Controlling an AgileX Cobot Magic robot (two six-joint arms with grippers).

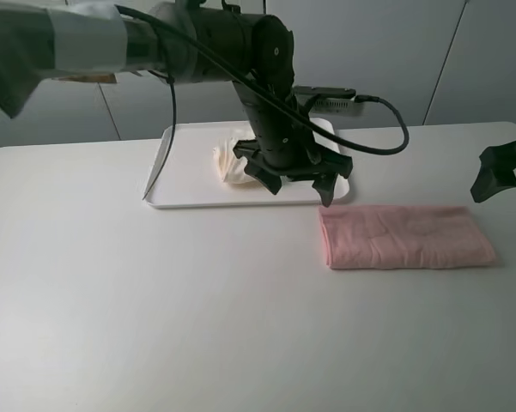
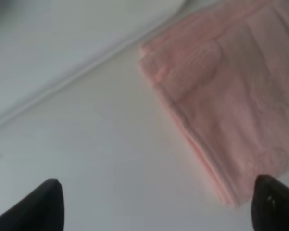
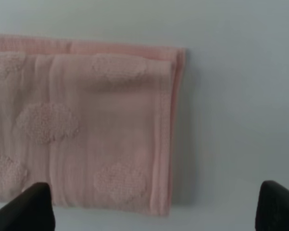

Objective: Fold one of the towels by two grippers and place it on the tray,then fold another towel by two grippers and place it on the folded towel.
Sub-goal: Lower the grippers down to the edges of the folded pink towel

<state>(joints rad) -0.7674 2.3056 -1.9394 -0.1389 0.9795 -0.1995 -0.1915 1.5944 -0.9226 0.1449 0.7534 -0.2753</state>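
Observation:
The cream towel (image 1: 227, 163) lies bunched on the white tray (image 1: 182, 184) at the back of the table. My left gripper (image 1: 300, 190) hangs open over the tray's front right corner, just right of the cream towel, with nothing between its fingers. The pink towel (image 1: 407, 236) lies flat and doubled over on the table, in front of and right of the tray. The left wrist view shows the pink towel (image 2: 231, 96), the tray's rim (image 2: 62, 82) and the open left gripper (image 2: 158, 211). My right gripper (image 1: 495, 176) hovers open at the right edge, beyond the pink towel (image 3: 86, 130); its black fingertips (image 3: 31, 209) stand wide apart and empty.
The left arm (image 1: 206, 39) and its black cable (image 1: 167, 129) reach in from the upper left over the tray. The white table (image 1: 197, 309) extends in front of both towels. Grey cabinet panels stand behind the table.

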